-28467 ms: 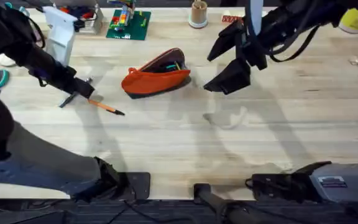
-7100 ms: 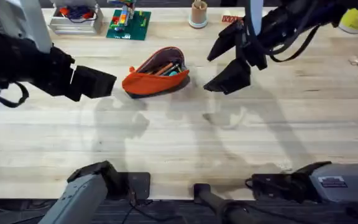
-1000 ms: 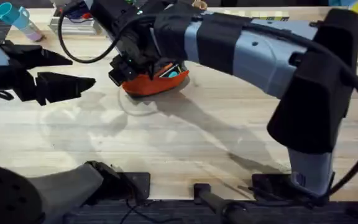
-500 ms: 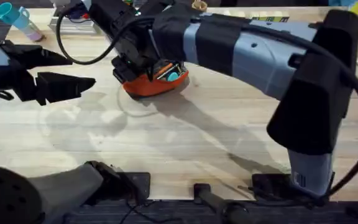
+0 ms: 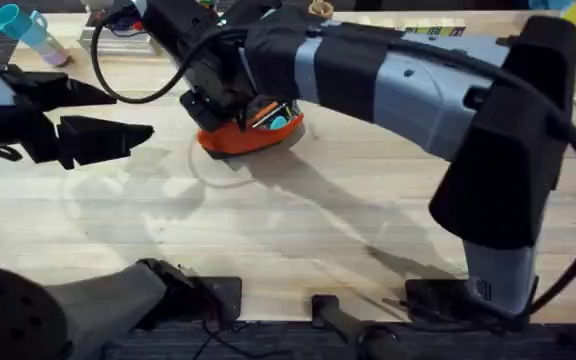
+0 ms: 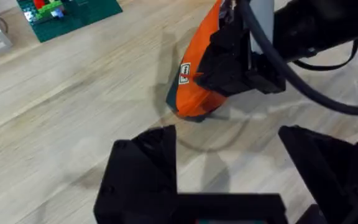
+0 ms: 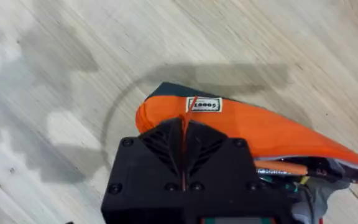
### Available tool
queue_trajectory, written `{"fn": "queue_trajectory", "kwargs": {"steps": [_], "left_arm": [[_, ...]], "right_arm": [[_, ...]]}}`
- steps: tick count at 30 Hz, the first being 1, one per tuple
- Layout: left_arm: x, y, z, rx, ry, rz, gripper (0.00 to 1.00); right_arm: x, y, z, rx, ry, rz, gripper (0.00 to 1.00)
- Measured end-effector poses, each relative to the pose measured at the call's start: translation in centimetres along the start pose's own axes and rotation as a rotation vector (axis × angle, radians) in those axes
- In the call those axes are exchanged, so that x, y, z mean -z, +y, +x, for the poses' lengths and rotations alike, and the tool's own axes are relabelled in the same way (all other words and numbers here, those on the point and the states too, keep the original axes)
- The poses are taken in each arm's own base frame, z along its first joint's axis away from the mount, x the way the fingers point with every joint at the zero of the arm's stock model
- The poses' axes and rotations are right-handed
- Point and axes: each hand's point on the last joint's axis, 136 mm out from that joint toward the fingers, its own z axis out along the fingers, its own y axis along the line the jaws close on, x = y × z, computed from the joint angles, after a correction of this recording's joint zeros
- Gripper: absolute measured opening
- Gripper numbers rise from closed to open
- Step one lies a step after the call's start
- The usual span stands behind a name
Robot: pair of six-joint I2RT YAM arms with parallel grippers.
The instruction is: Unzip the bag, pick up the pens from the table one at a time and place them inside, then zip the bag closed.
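Note:
The orange bag [image 5: 240,139] lies at the back middle of the table [image 5: 298,240], its right end gaping open. An orange pen [image 7: 279,167] rests inside that open end beside something teal [image 5: 280,122]. My right arm reaches across, and the right gripper [image 5: 208,105] sits on the bag's left end. Its fingers [image 7: 166,143] are shut together on the zipper pull above the bag's white label [image 7: 205,105]. Left of the bag [image 6: 194,93], my left gripper [image 5: 133,113] hovers open and holds nothing. Its wide-apart fingers [image 6: 145,165] point toward the bag.
A green building-brick plate [image 6: 67,12] and a tray [image 5: 118,35] stand at the back left. A teal cup [image 5: 13,20] is at the far left corner. Bare wood stretches in front of the bag and to the right.
The right gripper has moved left and down onto the bag's left end. The left gripper has risen and stayed open.

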Motion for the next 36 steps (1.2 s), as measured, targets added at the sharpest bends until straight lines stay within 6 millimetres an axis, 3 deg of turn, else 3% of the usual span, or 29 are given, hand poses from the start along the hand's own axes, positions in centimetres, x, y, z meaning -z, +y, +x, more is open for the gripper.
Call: {"fn": "queue_trajectory", "kwargs": {"steps": [7,23,36], "left_arm": [[0.0,0.0,0.0,0.0,0.0,0.0,0.993],[0.0,0.0,0.0,0.0,0.0,0.0,0.993],[0.0,0.6,-0.1,-0.028,-0.003,-0.021,0.993]], "right_arm": [[0.2,0.0,0.0,0.016,0.005,0.001,0.03],[2.9,-0.1,-2.3,0.033,-0.03,-0.001,0.029],[2.9,-0.2,-2.0,0.041,-0.015,0.004,0.029]]}}
